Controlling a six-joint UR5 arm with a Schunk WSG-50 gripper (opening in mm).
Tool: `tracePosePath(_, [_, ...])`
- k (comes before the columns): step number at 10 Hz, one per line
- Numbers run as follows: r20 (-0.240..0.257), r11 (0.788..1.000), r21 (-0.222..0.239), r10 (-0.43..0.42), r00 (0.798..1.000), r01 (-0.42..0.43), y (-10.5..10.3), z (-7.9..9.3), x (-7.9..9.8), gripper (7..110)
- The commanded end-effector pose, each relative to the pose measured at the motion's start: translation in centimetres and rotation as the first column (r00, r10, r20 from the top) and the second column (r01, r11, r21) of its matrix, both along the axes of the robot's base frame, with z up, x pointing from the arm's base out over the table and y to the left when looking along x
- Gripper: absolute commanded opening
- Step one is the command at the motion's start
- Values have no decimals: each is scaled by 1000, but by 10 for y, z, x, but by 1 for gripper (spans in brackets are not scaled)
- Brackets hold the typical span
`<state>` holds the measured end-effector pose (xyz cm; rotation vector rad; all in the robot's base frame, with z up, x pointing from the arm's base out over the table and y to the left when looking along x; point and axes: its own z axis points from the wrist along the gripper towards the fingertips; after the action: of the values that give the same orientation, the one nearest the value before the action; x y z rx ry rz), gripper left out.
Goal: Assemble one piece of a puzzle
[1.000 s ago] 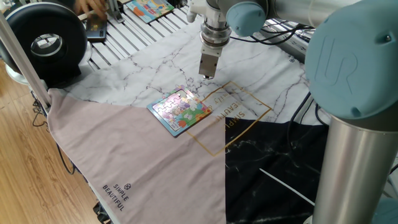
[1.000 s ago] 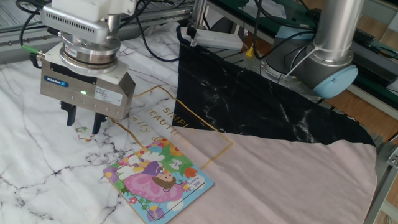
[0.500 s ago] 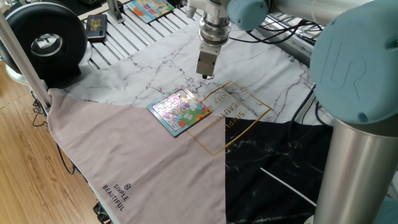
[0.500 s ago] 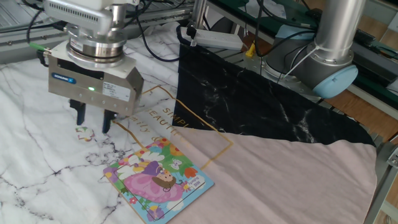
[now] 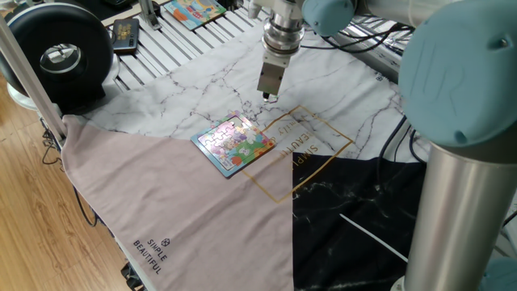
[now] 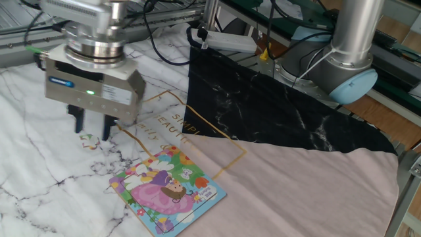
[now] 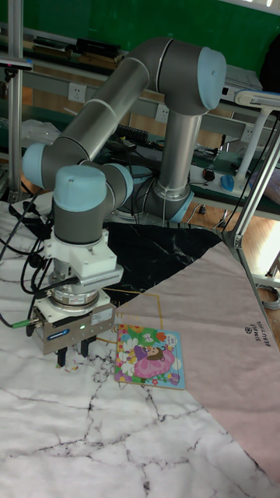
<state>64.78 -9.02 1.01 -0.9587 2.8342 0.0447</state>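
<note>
A: Where is the gripper sitting?

B: It is hanging low over the marble-patterned cloth covering the worktop, pointing straight down. In the other fixed view its two dark fingers are standing apart, with nothing between them.

A: And the piece?

B: It is lying flat on the marble cloth, showing pale between and just below the fingertips. Whether the fingers are touching it cannot be told. In the tall fixed view the piece is showing as a small pale shape at the fingertips of the gripper.

A: Where is the puzzle?

B: It is resting flat near the gripper, on the side toward the pinkish cloth, at the corner of the gold printed square. Its blue rim and pink-and-green cartoon picture are facing up. In one fixed view the puzzle is lying below the gripper, apart from it.

A: Anything else nearby?

B: A black marble cloth is lying beyond the gold square, and a second colourful board is sitting well apart at the far edge.
</note>
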Motion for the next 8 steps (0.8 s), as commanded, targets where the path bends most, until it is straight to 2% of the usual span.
tracePosePath(1, [-3,999,40,18,1000,-18,0,-1,4,44])
tracePosePath(3, [-40,988,79,135,990,-131,13,-1,-8,44])
tracePosePath(5, [-30,979,34,201,979,-200,6,-2,-5,44])
tracePosePath(8, [-23,969,27,245,969,-244,5,-12,-4,44])
